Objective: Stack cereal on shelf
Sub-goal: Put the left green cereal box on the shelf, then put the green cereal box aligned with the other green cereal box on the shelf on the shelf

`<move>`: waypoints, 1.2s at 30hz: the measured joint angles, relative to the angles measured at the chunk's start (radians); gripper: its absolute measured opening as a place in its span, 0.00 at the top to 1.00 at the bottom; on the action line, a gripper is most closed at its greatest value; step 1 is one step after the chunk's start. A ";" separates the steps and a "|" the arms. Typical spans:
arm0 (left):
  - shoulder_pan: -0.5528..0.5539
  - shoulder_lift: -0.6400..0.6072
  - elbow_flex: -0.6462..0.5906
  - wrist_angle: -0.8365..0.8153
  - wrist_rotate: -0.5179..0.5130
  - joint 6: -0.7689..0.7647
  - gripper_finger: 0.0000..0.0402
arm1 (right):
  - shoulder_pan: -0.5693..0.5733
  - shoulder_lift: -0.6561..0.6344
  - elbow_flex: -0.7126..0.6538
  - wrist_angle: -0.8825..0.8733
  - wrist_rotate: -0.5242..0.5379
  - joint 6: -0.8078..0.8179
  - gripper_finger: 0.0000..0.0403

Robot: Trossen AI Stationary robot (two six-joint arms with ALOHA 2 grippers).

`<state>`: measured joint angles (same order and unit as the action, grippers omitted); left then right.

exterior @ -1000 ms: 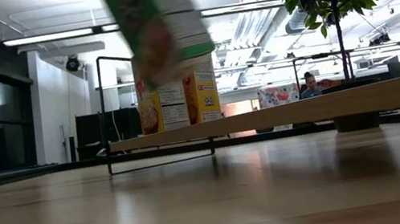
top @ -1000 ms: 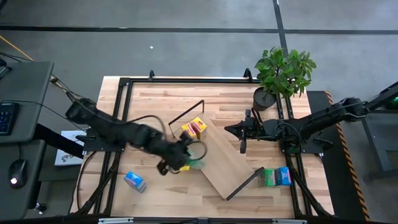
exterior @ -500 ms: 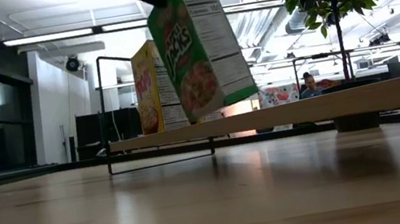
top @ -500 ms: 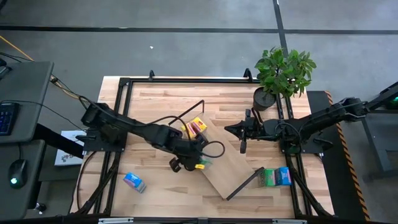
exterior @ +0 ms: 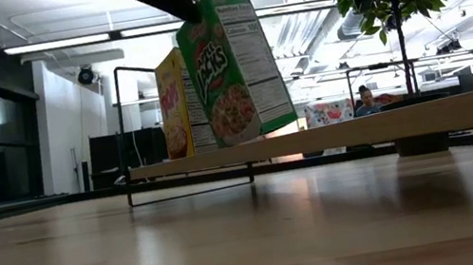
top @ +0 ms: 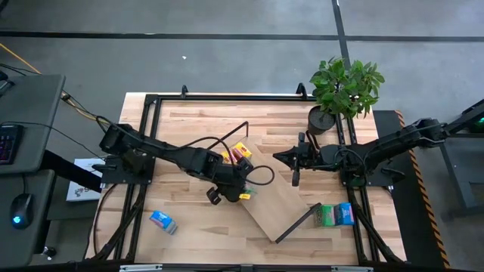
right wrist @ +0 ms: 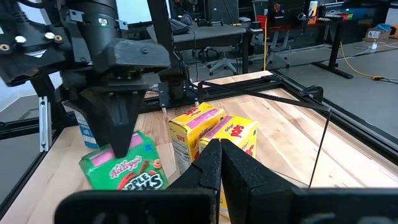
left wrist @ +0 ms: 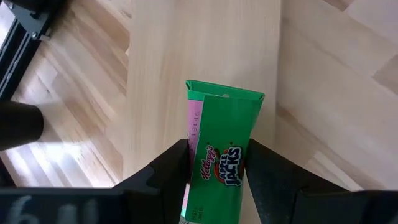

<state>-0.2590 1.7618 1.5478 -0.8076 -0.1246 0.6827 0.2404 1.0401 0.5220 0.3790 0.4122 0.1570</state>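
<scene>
A green cereal box hangs tilted over the long light-wood shelf, which lies diagonally mid-table. My left gripper is shut on the box's top. The box's low corner is level with the shelf's top edge; whether it touches I cannot tell. Two yellow cereal boxes stand upright on the shelf's far end, just behind the green box. My right gripper is shut and hovers over the shelf's right side, touching nothing. My left gripper pinches the green box's top end between its two fingers, one on each broad face. The fingers come from above, pointing down. The box hangs below them, tilted, with its bottom end over the shelf board.
A blue box lies on the table near the left front corner. A green and a blue box lie by the right front edge, beside the shelf's black wire end. A potted plant stands at the far right.
My left gripper has carried the green box toward the table's right, from beside the shelf to over it, and lowered it. The box now hangs next to the yellow boxes, lower and less tipped than before.
</scene>
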 joint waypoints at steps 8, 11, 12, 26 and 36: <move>0.012 0.000 0.000 -0.002 -0.022 0.013 0.54 | 0.000 0.000 0.000 0.000 0.000 0.000 1.00; 0.012 0.000 0.000 -0.001 -0.044 0.009 0.50 | 0.000 0.000 0.000 0.000 0.000 0.000 1.00; 0.012 0.000 0.000 -0.002 -0.044 0.008 0.49 | 0.000 0.000 0.000 0.000 0.000 0.000 1.00; -0.016 -0.026 0.037 -0.015 -0.113 0.000 0.42 | 0.000 0.000 0.000 -0.001 0.000 -0.001 1.00; -0.062 -0.150 0.171 -0.208 -0.118 -0.308 0.43 | 0.000 0.000 0.000 -0.002 0.000 -0.001 1.00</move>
<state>-0.3211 1.6117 1.7187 -1.0157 -0.2423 0.3744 0.2401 1.0401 0.5220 0.3769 0.4122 0.1561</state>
